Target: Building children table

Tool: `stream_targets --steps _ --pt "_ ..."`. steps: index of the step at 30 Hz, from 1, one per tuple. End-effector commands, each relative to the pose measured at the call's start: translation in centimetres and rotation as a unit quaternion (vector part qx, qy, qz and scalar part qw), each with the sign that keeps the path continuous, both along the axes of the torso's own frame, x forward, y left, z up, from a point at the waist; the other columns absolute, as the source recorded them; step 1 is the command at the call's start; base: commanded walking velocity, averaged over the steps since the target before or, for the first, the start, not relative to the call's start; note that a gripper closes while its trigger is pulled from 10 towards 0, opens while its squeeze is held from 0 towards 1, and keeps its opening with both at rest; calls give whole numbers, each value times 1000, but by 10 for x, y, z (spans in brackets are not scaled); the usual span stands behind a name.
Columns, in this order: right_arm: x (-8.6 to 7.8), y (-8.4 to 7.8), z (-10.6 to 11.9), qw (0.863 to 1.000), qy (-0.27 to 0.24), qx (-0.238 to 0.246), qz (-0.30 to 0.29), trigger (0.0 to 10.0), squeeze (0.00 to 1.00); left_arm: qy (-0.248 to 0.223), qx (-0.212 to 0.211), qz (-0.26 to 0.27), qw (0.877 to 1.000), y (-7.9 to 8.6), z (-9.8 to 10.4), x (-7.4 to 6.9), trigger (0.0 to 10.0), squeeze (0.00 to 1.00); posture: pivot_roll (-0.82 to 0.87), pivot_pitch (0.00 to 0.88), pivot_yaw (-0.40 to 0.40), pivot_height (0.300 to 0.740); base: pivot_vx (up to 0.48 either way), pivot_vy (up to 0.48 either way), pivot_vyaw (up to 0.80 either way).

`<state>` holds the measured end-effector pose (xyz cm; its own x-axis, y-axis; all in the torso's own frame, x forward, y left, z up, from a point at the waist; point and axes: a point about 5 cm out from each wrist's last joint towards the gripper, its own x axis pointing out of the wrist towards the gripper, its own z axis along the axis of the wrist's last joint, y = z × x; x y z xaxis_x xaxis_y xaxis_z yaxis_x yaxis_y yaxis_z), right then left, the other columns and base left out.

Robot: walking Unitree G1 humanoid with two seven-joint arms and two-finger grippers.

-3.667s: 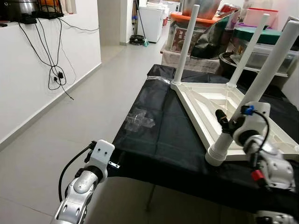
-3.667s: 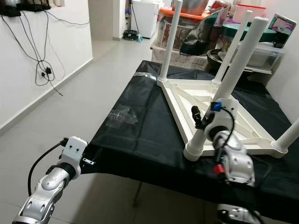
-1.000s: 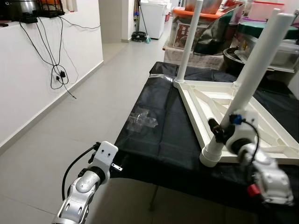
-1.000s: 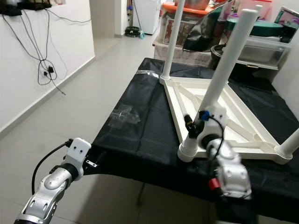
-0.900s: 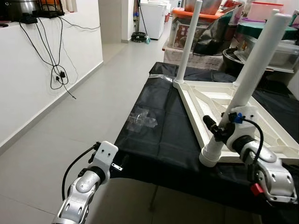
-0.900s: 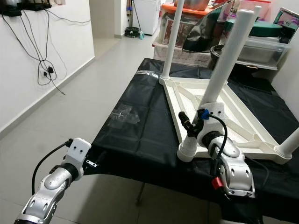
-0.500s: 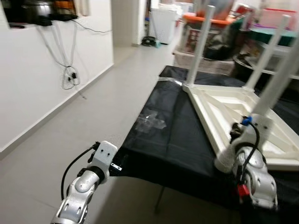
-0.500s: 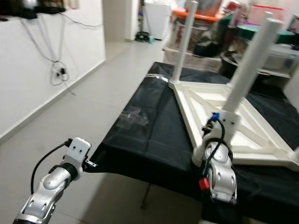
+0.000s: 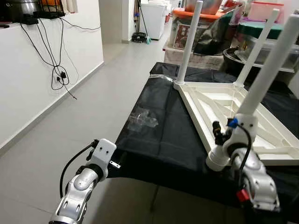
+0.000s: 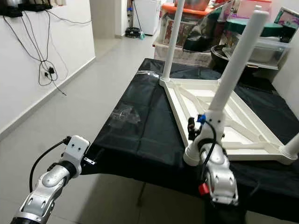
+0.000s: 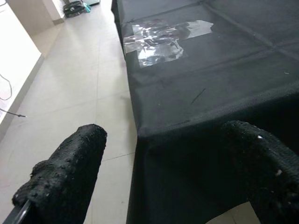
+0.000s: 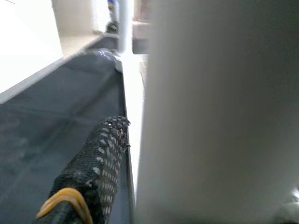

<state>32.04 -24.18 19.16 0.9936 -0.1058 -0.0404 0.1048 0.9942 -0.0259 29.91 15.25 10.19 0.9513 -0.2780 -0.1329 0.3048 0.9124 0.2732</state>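
Two head cameras look forward and down over the black-covered table (image 9: 159,135); left wrist camera faces its near edge, right wrist camera presses close against a white leg (image 12: 219,112)

1. One white children's table (image 9: 219,105), lying upside down.
2. Four white legs on it: near left (image 10: 231,70), far left (image 9: 189,39), far right (image 9: 256,44), near right (image 10: 293,144).
3. One black-covered table (image 9: 159,135) under it.
4. Two clear plastic scraps (image 9: 142,118) on the cover.
5. Two robot arms: left (image 9: 84,179), right (image 9: 250,170).
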Motion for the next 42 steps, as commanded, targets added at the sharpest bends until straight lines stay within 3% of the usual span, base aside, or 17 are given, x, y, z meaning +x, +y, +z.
stream_targets --steps 1,2,6,7,8,9,13,16,20,21,25,26,29,30,38,39,42 --pt "1 -1 -4 1000 7 14 27 10000 0 6 -2 -2 1000 -1 -2 0 10000 0 93 0 -120 740 0 0 0" --pt "0 -5 -5 995 19 11 102 10000 0 6 -5 -2 1000 -3 -3 0 10000 0 84 0 -125 740 0 0 0" --pt "-2 -3 -9 989 34 9 142 9216 0 6 -7 -3 1000 -4 -3 -1 10000 0 71 0 -120 740 0 0 0" --pt "-4 0 -16 984 51 -11 168 4196 0 8 -7 -7 1000 -6 -4 -2 10000 0 64 0 -116 740 0 0 0" --pt "-4 0 -16 984 51 -11 168 4196 0 8 -7 -7 1000 -6 -4 -2 10000 0 64 0 -116 740 0 0 0" --pt "-4 -3 -26 988 71 -2 138 0 0 8 -8 -10 1000 -7 -5 -2 10000 0 52 0 -118 740 0 0 0" --pt "-3 -17 -33 996 57 45 -47 0 0 9 -8 -11 1000 -7 -5 -2 10000 0 47 0 -115 740 0 0 0" --pt "-12 -21 -36 980 43 80 -177 0 0 9 -8 -10 1000 -7 -5 -3 10000 0 49 0 -108 740 0 0 0" --pt "-22 20 -39 975 55 103 -190 0 0 9 -4 -13 1000 -6 -5 -2 10000 0 51 0 -104 740 0 0 0" --pt "-18 48 -30 990 20 97 -98 10000 0 8 -4 -12 1000 -5 -4 -2 10000 0 59 0 -98 740 0 0 0" --pt "-17 52 -27 995 10 81 -65 10000 0 8 -4 -13 1000 -5 -4 -2 10000 0 59 0 -98 740 0 0 0" --pt "-14 41 -25 995 4 79 -57 10000 1000 8 -1 -14 1000 -5 -3 -1 10000 0 78 0 -94 740 0 0 0" --pt "-11 29 -22 995 -7 81 -57 10000 1000 8 1 -16 1000 -4 -3 0 10000 0 80 0 -96 740 0 0 0" --pt "-4 18 -16 997 -10 79 -25 10000 0 6 1 -13 1000 -3 -1 1 10000 0 86 0 -100 740 0 0 0" --pt "5 -6 7 994 -26 42 98 10000 0 5 0 -9 1000 -1 -1 1 10000 0 88 0 -105 740 0 0 0" --pt "6 -10 9 992 -23 31 117 980 0 5 0 -9 1000 -1 -2 1 10000 0 96 0 -113 740 0 0 0" --pt "7 -11 6 990 -11 22 140 0 0 5 -1 -8 1000 -2 -1 0 10000 0 98 0 -113 740 0 0 0"
